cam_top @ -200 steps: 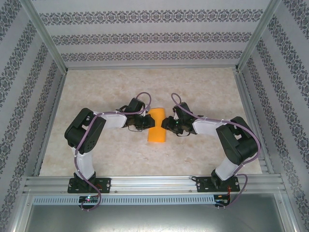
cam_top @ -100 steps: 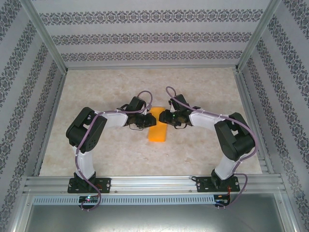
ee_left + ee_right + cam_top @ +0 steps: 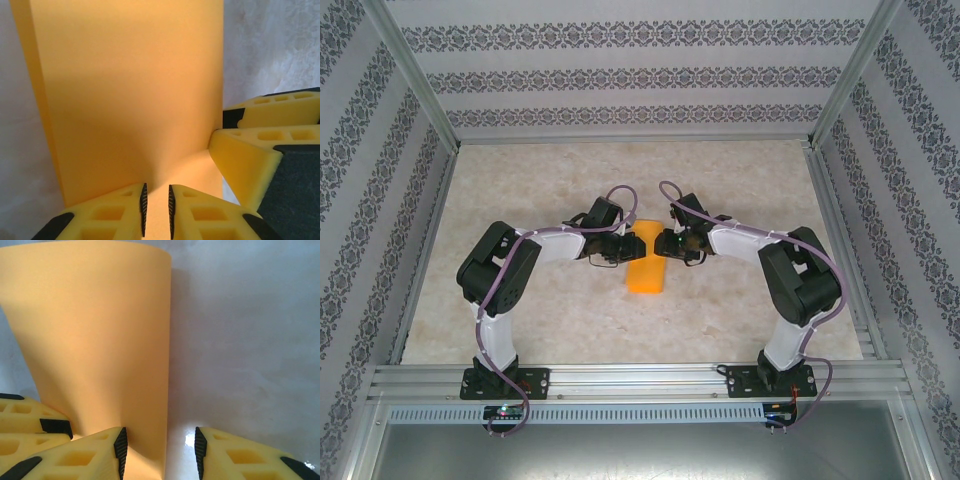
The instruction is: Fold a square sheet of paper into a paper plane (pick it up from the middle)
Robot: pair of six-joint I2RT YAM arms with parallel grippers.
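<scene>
Square sheet of paper (image 3: 645, 272): lying on the bench (image 3: 550, 190) midway between the two arms, doubled over into a long, plain orange strip, with its far end caught between the two grippers.
Left gripper (image 3: 618, 250): pressing in at the strip's left side near the far end; in the left wrist view (image 3: 156, 210) holding its jaws a bare slit apart, with orange paper rising into that slit; whether actually pinching the sheet, impossible to tell.
Right gripper (image 3: 667, 243): reaching in from the opposite side and overlapping the strip's far right corner; in the right wrist view (image 3: 160, 452) holding its jaws clearly apart, roughly half spread, gripping nothing, with the paper's right edge running into the gap against the left-hand pad (image 3: 120, 450).
Meeting point: crowding close, with the right gripper's yellow fingers (image 3: 250, 150) sitting at the paper's right edge, just beside the left gripper's own.
Bench surface: showing pale and marbled, fenced by aluminium rails (image 3: 620, 378) and patterned walls (image 3: 620, 80).
Right gripper, against a second ago: sitting farther from the bases and farther over the paper.
Left gripper, against a second ago: staying almost where it was.
Sheet, against a second ago: showing less of its far end, more being covered by the right gripper.
</scene>
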